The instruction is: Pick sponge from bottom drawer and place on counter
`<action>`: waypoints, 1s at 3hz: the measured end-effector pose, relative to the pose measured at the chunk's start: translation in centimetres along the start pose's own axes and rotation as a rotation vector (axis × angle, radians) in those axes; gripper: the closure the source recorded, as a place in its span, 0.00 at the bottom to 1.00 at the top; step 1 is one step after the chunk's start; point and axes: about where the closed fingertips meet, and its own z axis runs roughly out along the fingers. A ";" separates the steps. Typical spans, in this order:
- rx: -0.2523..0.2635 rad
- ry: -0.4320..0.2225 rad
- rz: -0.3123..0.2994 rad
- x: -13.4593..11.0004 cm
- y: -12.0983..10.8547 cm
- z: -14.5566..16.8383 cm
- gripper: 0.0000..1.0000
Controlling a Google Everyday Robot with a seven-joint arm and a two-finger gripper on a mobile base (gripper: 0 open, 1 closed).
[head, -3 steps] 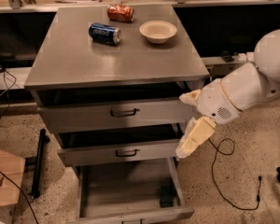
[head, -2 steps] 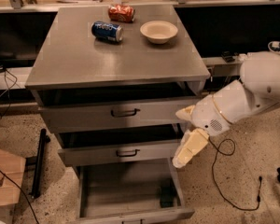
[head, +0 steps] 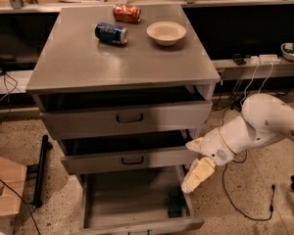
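Note:
The sponge (head: 175, 204) is a small dark block lying on the floor of the bottom drawer (head: 127, 202), at its right side near the front lip. The bottom drawer is pulled out, with a bare grey floor. My gripper (head: 191, 182) is cream-coloured and points down over the drawer's right wall, just above and a little right of the sponge, apart from it. The white arm (head: 255, 126) reaches in from the right. The counter (head: 88, 58) is the grey metal top of the cabinet.
On the counter lie a blue can (head: 111, 33), a red can (head: 127, 13) and a beige bowl (head: 166, 33). The two upper drawers (head: 130, 117) stand partly open. A long bench (head: 264, 65) with cables runs behind. A wooden box (head: 5, 190) stands on the floor at left.
My arm and gripper have moved down and a little left, from beside the middle drawer to just over the bottom drawer's right side. The sponge has stayed in view.

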 end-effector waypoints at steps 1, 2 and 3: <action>-0.027 -0.066 0.047 4.9 -2.9 3.3 0.00; -0.027 -0.064 0.047 4.9 -2.9 3.5 0.00; -0.035 -0.043 0.042 5.3 -4.0 6.8 0.00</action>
